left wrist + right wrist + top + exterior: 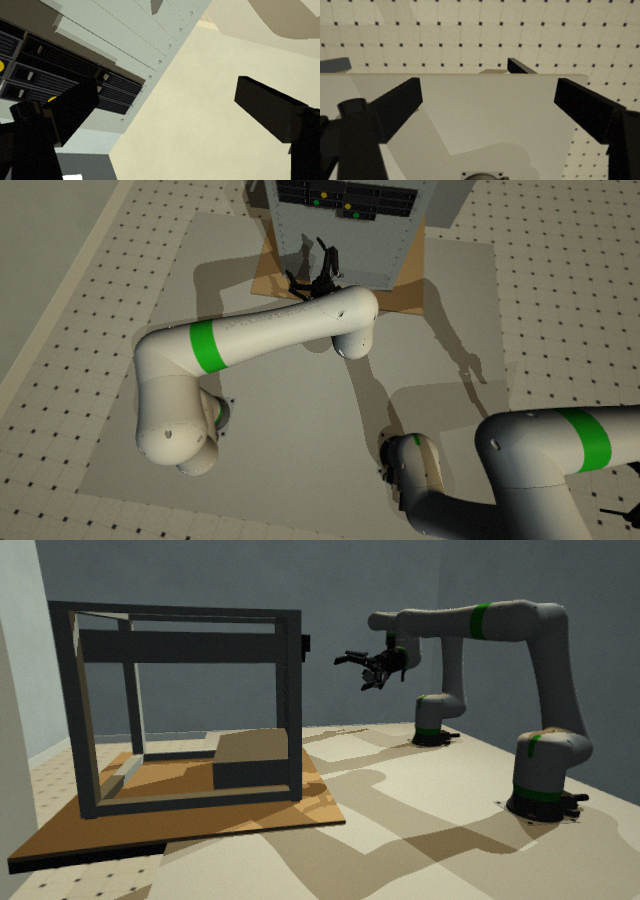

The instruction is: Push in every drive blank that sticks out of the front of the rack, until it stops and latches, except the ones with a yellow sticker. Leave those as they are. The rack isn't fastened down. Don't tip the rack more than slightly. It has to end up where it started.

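The rack stands upright on an orange-brown board. Its black drive blanks fill a band near the top. Two yellow stickers and two green stickers show on the middle blanks. In the exterior view some blanks stick out of the front; which ones is unclear. My left gripper is open and empty, in front of the rack and apart from it. My right gripper is open and empty, far from the rack.
The board reaches out past the rack's foot. A box-shaped block sits low inside the rack's frame. The left arm spans the area before the rack. The right arm is at the lower right in the top view.
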Tool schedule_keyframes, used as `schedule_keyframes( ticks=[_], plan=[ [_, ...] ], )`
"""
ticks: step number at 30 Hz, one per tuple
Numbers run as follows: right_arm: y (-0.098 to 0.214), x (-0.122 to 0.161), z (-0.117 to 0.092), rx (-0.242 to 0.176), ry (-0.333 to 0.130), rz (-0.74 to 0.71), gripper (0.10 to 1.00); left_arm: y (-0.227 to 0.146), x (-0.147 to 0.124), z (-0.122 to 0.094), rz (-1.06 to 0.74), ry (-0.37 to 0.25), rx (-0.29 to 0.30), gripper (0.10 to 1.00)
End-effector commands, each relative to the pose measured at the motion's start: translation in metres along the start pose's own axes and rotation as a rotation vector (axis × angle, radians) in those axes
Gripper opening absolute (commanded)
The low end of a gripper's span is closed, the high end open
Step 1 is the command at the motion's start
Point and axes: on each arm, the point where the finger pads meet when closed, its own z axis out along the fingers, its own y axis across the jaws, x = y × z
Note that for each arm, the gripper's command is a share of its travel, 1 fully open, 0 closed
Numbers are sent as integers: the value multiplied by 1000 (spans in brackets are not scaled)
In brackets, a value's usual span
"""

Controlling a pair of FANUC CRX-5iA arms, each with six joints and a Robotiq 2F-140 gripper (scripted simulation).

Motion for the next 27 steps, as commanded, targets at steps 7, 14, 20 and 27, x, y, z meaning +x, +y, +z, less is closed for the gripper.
schedule_keyframes(
  ticks=[7, 14, 20, 27],
  plan=[
    [0, 0, -1, 0, 2, 0, 1000, -15, -5, -11, 306, 26, 77, 1000],
    [0, 0, -1, 0, 2, 0, 1000, -27, -8, -22, 553, 23, 148, 1000],
    [0, 0, -1, 0, 2, 0, 1000, -33, -10, -28, 690, 14, 188, 1000],
    [0, 0, -1, 0, 2, 0, 1000, -44, -13, -40, 928, -15, 258, 1000]
  ],
)
